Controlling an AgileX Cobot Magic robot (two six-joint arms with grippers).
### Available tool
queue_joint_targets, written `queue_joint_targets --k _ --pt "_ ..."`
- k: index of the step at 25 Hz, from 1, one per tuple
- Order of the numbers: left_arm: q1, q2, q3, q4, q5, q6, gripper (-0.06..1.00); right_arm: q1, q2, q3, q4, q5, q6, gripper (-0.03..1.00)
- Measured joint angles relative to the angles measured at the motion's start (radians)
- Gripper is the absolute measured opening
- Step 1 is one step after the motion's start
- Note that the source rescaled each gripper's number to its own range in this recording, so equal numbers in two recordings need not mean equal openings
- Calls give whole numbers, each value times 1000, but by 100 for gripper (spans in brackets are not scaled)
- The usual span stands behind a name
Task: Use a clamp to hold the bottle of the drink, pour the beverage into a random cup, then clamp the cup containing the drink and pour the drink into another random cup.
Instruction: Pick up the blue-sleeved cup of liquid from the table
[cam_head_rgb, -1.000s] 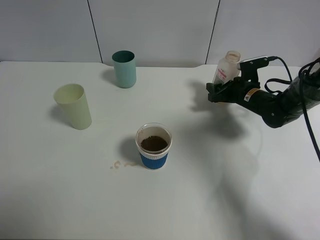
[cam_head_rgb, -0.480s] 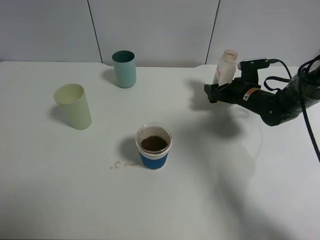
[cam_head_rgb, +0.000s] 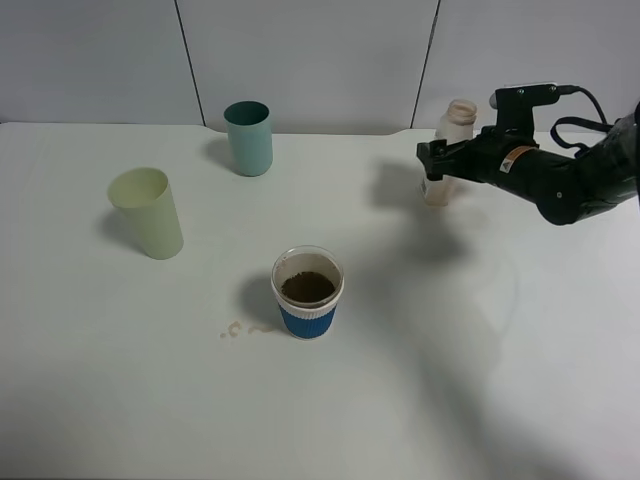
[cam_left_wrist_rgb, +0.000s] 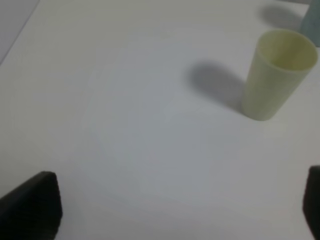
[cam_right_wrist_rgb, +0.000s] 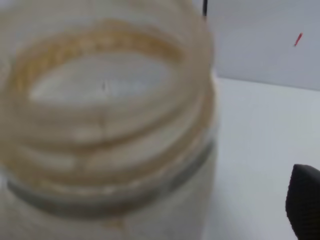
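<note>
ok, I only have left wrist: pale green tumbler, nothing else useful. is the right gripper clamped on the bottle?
Observer: No. The right gripper's one visible fingertip stands clear of the bottle.
Operator: bottle upright?
Observer: Yes, upright in the exterior view.
Operator: where's the drink?
Observer: The drink is in the blue-sleeved cup, with small drips beside it.

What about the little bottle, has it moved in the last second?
Yes. The bottle has tipped from a lean to upright; its top stays just right of the wall seam behind it.
</note>
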Motion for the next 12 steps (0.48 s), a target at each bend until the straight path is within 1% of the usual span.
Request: queue_joint_targets --k 5,12 --pt "0 0 0 0 0 0 90 0 -50 1 -2 31 0 98" --pt "0 0 0 0 0 0 90 0 -106 1 -7 53 1 100"
